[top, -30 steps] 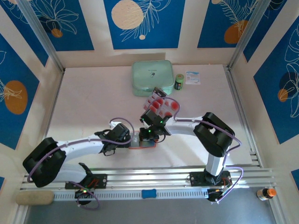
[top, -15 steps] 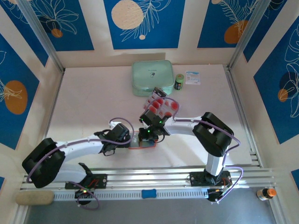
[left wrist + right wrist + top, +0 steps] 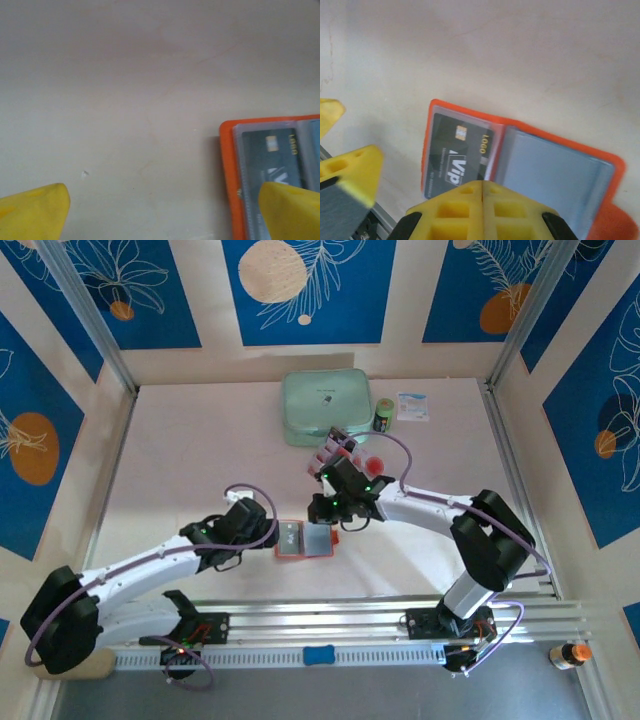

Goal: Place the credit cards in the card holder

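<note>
The orange card holder point(image 3: 304, 539) lies open and flat on the table near the front edge. A dark card marked Vip point(image 3: 457, 152) sits under the clear sleeve of its left pocket, and the right pocket point(image 3: 552, 175) looks grey-blue. My right gripper point(image 3: 482, 189) is shut with nothing in it, hovering just above the holder's far edge. My left gripper point(image 3: 162, 215) is open over bare table, its right fingertip point(image 3: 292, 205) at the holder's left edge point(image 3: 227, 175). A clear pack with red round pieces shows behind the right arm.
A mint-green case point(image 3: 326, 407) lies at the back middle, with a small green jar point(image 3: 384, 415) and a white packet point(image 3: 412, 406) to its right. The left gripper's yellow fingers point(image 3: 352, 172) show left of the holder. An orange bottle point(image 3: 570, 652) stands off the table, front right.
Both grippers have drawn back from the card holder, the left one upward and the right one away toward the back. The holder now lies uncovered and open between them.
</note>
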Robot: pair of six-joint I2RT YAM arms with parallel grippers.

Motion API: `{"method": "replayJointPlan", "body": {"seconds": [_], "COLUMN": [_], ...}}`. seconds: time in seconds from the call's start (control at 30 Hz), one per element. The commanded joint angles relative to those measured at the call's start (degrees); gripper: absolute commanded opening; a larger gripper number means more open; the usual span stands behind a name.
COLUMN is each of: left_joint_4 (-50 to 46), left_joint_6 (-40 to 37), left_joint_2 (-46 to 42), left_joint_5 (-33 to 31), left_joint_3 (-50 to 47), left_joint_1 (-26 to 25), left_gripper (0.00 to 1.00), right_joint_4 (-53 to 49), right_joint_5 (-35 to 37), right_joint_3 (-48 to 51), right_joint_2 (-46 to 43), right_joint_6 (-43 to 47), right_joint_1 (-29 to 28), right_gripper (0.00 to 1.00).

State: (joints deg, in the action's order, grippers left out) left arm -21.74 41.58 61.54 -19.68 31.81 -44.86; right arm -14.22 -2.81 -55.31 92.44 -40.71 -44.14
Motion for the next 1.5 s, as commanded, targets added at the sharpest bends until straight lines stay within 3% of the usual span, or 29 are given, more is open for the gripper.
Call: {"method": "replayJointPlan", "body": {"seconds": [0.0,0.27,0.67,1.47], "left_joint_4": [-1.01,2.65,6.58,7.18], "left_joint_6": [0.58,1.96,3.24,0.60], "left_joint_2": [-1.25,4.00,12.57,19.58], "left_joint_5": [1.53,6.26,5.45,4.74], "left_joint_3": [2.81,6.75,9.85,10.81], "left_joint_1": [0.56,-1.06,-7.16,-8.40], "left_gripper": [0.97,0.96,0.96,0.97], "right_joint_4": [-2.66,-3.35,-4.11,-3.32], "right_joint_5": [-0.28,-1.25,-1.24,-3.20], "right_joint_3": [1.16,2.63,3.45,0.75], "right_joint_2": [-1.17,-0.81,-0.17,6.28], "right_joint_6": [2.86,5.11,5.40,6.59], "right_joint_1": [1.33,4.03,4.72,3.01], "right_gripper": [0.00,0.00,0.00,0.00]}}
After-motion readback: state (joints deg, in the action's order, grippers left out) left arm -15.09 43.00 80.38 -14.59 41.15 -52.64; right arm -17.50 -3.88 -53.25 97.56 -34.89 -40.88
